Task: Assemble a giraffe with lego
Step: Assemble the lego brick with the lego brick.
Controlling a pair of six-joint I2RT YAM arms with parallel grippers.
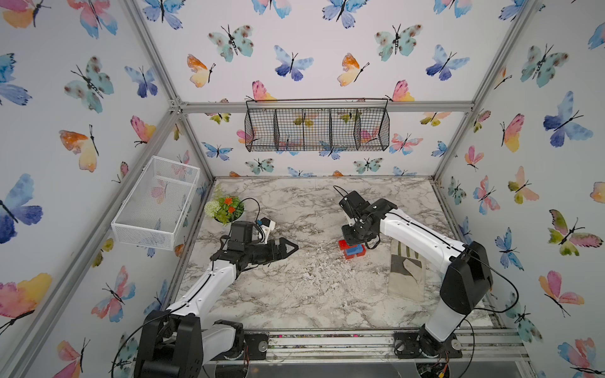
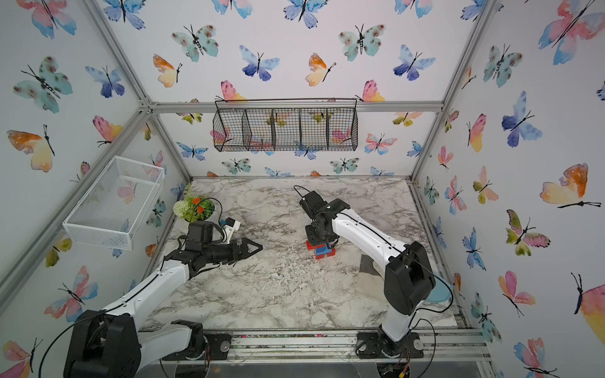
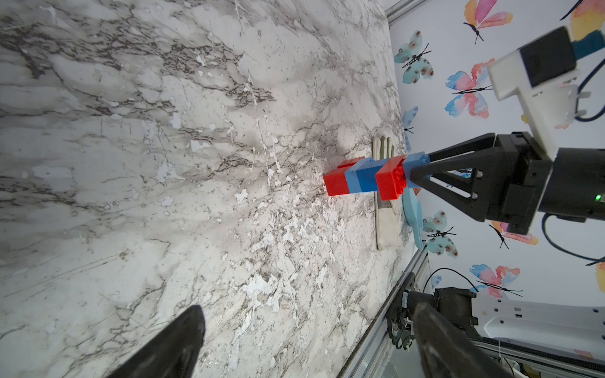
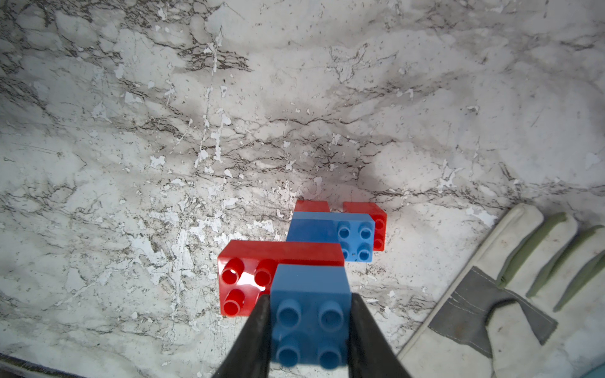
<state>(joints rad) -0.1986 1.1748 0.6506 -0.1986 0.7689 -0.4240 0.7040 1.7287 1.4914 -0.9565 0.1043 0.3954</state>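
Both top views look steeply down from high above the near edge onto the whole marble table (image 1: 311, 294), toward the far wall; they overlap almost fully. The left wrist view looks rightward, low across the table, at the giraffe (image 3: 366, 178). The right wrist view looks straight down, close above the giraffe (image 4: 311, 261).
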